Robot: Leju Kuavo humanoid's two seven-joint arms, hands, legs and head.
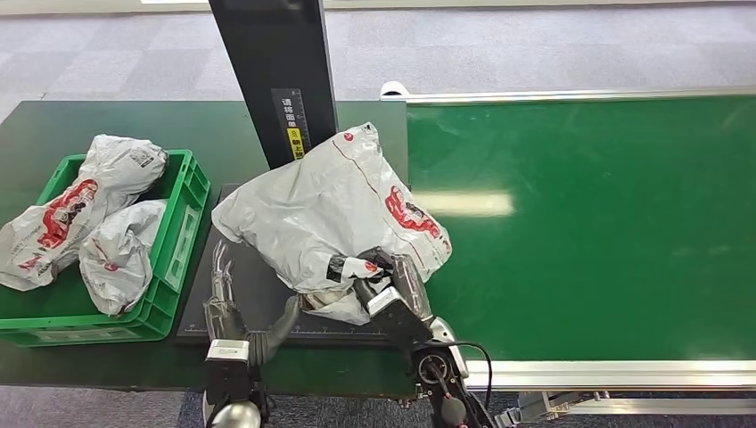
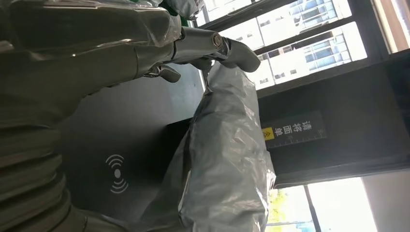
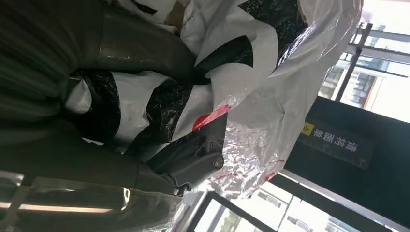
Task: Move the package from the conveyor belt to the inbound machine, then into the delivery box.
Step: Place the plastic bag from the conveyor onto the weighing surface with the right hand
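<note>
- Currently the right hand point(image 1: 379, 281) grips the near edge of the bag point(image 1: 330, 209), which is held above the scanner plate point(image 1: 245, 303), overhanging the belt point(image 1: 588, 223).
- Left hand point(image 1: 223, 299) hovers over the plate beside the bag, fingers apart; it seems to hold nothing.
- Likely step: scanning at the inbound machine; next, lift the bag left into the crate point(image 1: 183, 223).
- Two bags point(image 1: 89, 223) already crowd the crate, and the post point(image 1: 272, 71) stands close behind.
</note>
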